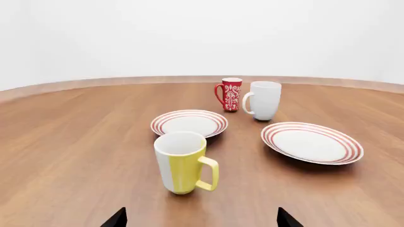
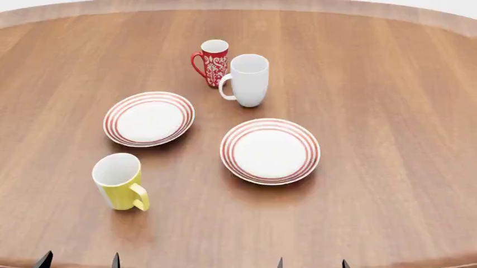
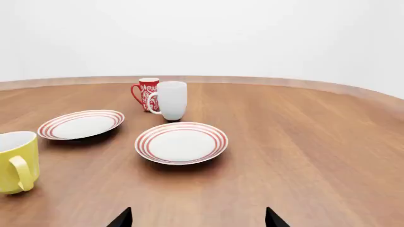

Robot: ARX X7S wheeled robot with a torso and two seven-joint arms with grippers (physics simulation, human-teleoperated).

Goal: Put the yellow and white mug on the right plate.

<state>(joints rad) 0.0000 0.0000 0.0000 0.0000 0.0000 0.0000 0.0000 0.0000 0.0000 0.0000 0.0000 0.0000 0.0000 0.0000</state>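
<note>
The yellow and white mug [image 2: 119,181] stands upright on the table at the near left, its handle toward the near right; it also shows in the left wrist view [image 1: 183,162] and the right wrist view [image 3: 16,161]. The right plate [image 2: 270,151] lies empty in the middle; it shows too in the left wrist view [image 1: 311,142] and the right wrist view [image 3: 181,142]. My left gripper [image 2: 79,261] is open and empty at the near edge, short of the mug, also seen in its own view [image 1: 200,218]. My right gripper [image 2: 311,262] is open and empty, near of the plate, also seen in its own view [image 3: 197,218].
A look-alike left plate [image 2: 148,118] lies behind the yellow mug. A tall white mug [image 2: 247,80] and a slim red-and-white patterned mug [image 2: 212,62] stand behind the plates. The round wooden table [image 2: 395,111] curves away at the far edge.
</note>
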